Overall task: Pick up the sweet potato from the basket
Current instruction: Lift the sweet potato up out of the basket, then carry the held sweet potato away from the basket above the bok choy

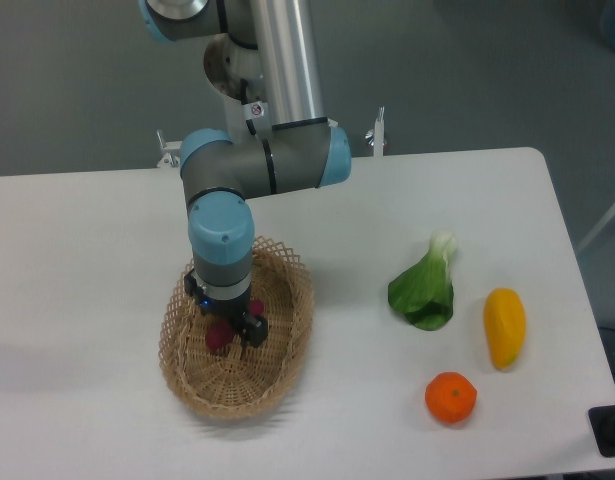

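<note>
Table (87, 240): pincer (227, 328) hides sweet potato (218, 338) mostly.

From here the gripper (230, 325) covers most of the sweet potato (219, 338); only small reddish bits show below its left side and beside its right finger. Whether the fingers press on it, or how wide the jaws stand, I cannot tell. The arm's wrist hides part of the basket (287, 340). The surface (87, 300) runs off the bottom edge.
</note>
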